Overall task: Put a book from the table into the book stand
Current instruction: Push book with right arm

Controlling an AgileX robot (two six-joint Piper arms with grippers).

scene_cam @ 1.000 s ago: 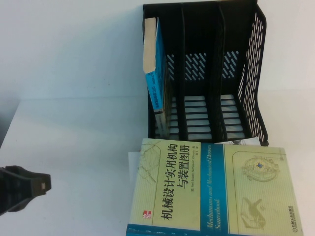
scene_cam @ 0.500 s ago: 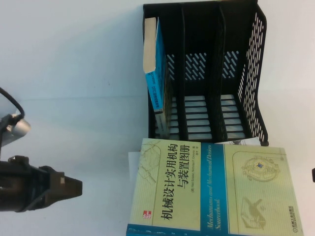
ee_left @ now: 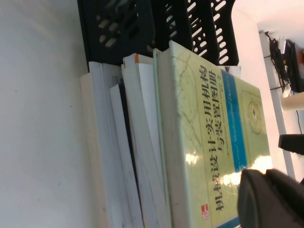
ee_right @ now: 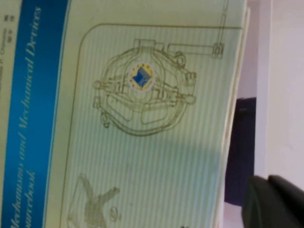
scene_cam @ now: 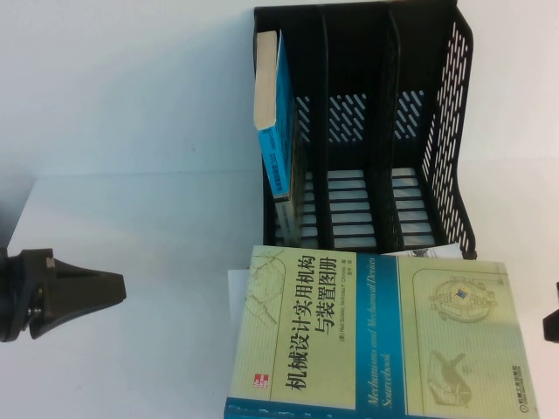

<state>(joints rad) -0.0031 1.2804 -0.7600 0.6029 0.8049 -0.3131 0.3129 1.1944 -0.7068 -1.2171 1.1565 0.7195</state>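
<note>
The book [scene_cam: 384,336], thick and pale yellow-green with a blue band, lies flat on top of a stack at the near edge of the table [scene_cam: 131,218]. It also shows in the left wrist view [ee_left: 209,133] and the right wrist view [ee_right: 142,118]. The black book stand [scene_cam: 445,140] stands just beyond it; its middle and right slots are empty. My left gripper [scene_cam: 118,286] is shut and empty, hovering left of the book and pointing at it; in the left wrist view [ee_left: 266,178] it is over the cover's near corner. My right gripper [scene_cam: 550,325] is shut, at the book's right edge [ee_right: 268,183].
A thinner blue-covered book [scene_cam: 278,131] stands in the stand's left slot. Several white books [ee_left: 128,152] lie stacked under the yellow-green one. A dark object [ee_right: 240,152] shows beside the book's right edge. Cables [ee_left: 280,52] lie beyond the table's right side.
My left gripper swung out toward the book, then drew back left and farther from me. My right gripper has come into view at the right edge. The book has not moved.
</note>
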